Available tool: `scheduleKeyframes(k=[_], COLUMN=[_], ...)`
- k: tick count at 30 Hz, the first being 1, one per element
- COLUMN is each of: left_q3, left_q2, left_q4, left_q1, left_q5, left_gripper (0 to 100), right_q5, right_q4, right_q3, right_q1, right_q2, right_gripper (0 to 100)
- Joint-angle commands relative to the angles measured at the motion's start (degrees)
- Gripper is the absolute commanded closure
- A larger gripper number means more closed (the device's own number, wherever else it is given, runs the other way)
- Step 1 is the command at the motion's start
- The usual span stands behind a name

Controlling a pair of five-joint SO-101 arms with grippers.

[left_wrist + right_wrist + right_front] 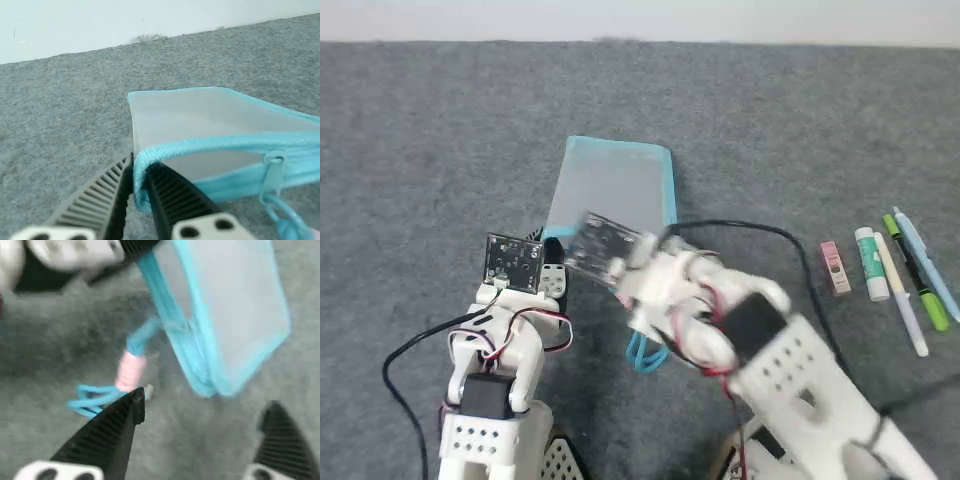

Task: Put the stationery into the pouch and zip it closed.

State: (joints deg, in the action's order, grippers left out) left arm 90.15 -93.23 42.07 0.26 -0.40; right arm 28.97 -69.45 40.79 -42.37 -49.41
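The left gripper [137, 172] is clamped on a corner of the pouch [200, 120]. Its ribbed fingers pinch the light blue zip edge at the lower left of the left wrist view. The right gripper [205, 405] is spread wide and holds nothing. One fingertip [136, 399] sits just beside the pink bead [131, 371] and the blue cord loop [92, 399] on the zip pull. In the high view the flat, translucent pouch lies at centre on the grey mat [420, 150]. Near the right edge, well apart from it, lie a pink eraser [835, 267], a white and green tube [870, 265] and three pens [917, 280]. Their print is too small to read.
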Motion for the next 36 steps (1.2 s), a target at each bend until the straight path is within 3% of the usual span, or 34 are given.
scheduleKeyframes(k=[1, 6, 20, 26, 31, 36], left_q3=[-2.68, -3.91, -3.91, -3.82, -3.47, -2.86], left_q2=[-0.70, -0.70, -0.70, -0.70, -0.70, -0.88], left_q4=[0.97, 2.90, 2.99, 3.08, 3.16, 3.16], left_q1=[0.44, 0.53, 0.53, 0.62, 2.29, 7.03], left_q5=[-0.62, -0.53, -0.53, -0.53, -0.62, -0.88], left_gripper=[99, 99, 99, 99, 99, 99], right_q5=[7.38, 11.96, 14.42, 11.43, 11.25, 8.53], right_q4=[6.11, 15.08, 30.55, 30.64, 30.55, 28.70], right_q3=[8.09, 15.12, 9.85, 2.46, 2.20, 2.11], right_q1=[4.26, 6.46, 6.55, 6.20, 6.11, 7.08], right_q2=[-7.96, -7.43, 13.32, 14.99, 14.99, 15.43], right_gripper=[59.0, 57.5, 58.6, 75.3, 99.1, 99.1])
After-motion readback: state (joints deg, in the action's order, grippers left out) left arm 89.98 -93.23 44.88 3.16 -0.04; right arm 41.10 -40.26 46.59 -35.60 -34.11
